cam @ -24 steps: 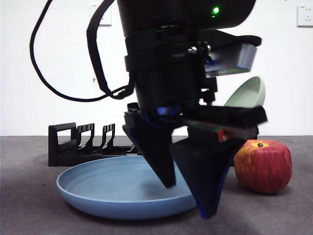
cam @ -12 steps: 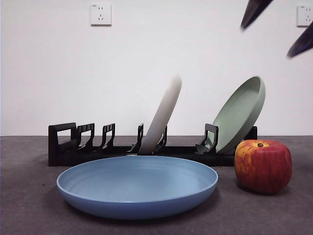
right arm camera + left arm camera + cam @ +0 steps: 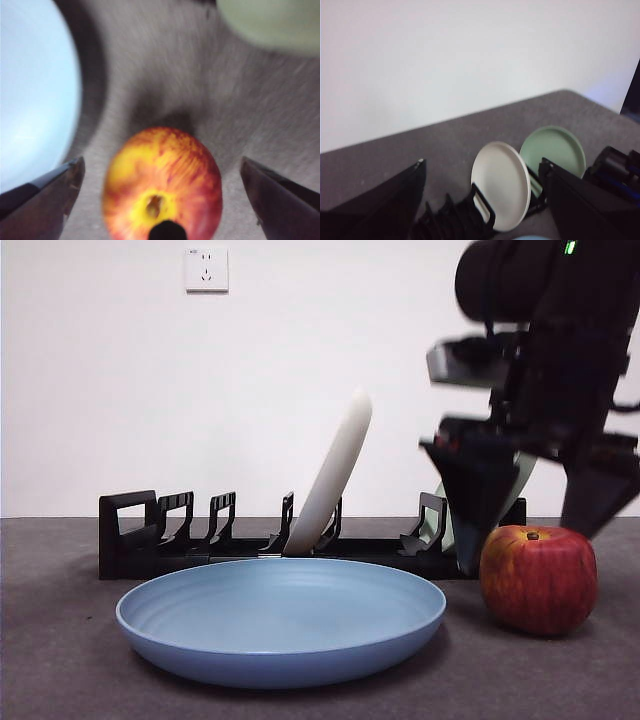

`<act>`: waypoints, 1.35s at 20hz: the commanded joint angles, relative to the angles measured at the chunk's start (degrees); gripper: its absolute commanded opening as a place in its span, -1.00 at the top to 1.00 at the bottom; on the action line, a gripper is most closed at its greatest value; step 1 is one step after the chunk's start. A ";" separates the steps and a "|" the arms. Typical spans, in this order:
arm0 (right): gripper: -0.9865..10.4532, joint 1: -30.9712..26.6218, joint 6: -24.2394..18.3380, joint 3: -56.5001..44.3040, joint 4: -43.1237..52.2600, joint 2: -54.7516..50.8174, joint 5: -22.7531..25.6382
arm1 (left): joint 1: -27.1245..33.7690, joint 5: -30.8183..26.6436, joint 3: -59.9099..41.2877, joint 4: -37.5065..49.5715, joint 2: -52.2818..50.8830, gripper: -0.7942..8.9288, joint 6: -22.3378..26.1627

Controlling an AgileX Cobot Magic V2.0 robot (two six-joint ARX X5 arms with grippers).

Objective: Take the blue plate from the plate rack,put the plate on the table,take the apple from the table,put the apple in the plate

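The blue plate (image 3: 281,620) lies flat on the counter (image 3: 60,660), open face up, its broad width running side to side across the front view, just in front of the plate rack (image 3: 150,540). The apple (image 3: 538,578) sits on the counter beside the plate's edge, apart from it by a narrow strip of grey surface. It stands upright, its dark stem dimple pointing straight up; in the right wrist view the apple (image 3: 162,182) shows that dimple from above, with the plate's pale rim (image 3: 35,90) off to one side.

The right gripper (image 3: 530,530) hangs directly over the apple with its jaws spread wide, one black jaw coming down on the plate side of the fruit and the other on the far side. Neither jaw touches the apple and the gripper holds nothing. In the right wrist view the right gripper (image 3: 162,200) straddles the apple with clear room on both sides.

The rack runs long and low across the back of the counter, its boxy end away from the apple. A cream-white plate (image 3: 330,480) leans in a middle slot, tilted toward the apple's side. A sage-green plate (image 3: 553,152) leans in a slot nearer the apple and is largely hidden behind the right arm in the front view.

The left gripper (image 3: 482,200) is raised above the rack, jaws wide apart and empty, looking down on the two racked plates.
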 commanded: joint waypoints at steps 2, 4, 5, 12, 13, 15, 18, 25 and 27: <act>0.05 0.13 -0.39 0.17 0.09 2.21 0.15 | 0.20 -0.20 -0.33 -0.94 0.37 0.06 0.22; 0.57 0.13 0.02 0.17 -0.44 2.16 0.13 | 0.20 -0.22 -0.33 -1.14 0.35 0.06 0.24; 0.82 0.11 0.00 0.17 -1.16 2.16 0.13 | 0.20 -0.22 -0.33 -1.14 0.37 0.06 0.24; 0.85 0.94 2.45 1.88 -3.04 -0.46 -0.79 | 0.20 -0.20 -0.31 -1.18 1.42 0.06 1.55; 0.85 1.77 3.13 3.08 -3.15 -1.99 -2.23 | 0.20 -0.17 -0.33 -1.20 1.81 0.06 1.55; 0.85 3.67 3.74 6.36 -3.08 -3.80 -8.35 | 0.20 -0.11 -0.31 -1.18 2.78 0.06 1.57; 0.85 8.44 4.55 11.06 -1.51 -3.23 -9.60 | 0.20 -0.09 -0.33 -1.18 4.26 0.06 1.57; 0.85 17.49 4.94 17.55 1.64 8.20 -7.13 | 0.20 -0.04 -0.33 -1.60 5.22 0.06 1.57; 0.85 18.43 4.52 18.21 1.68 12.04 -6.38 | 0.20 -0.07 -0.31 -2.23 5.22 0.06 1.57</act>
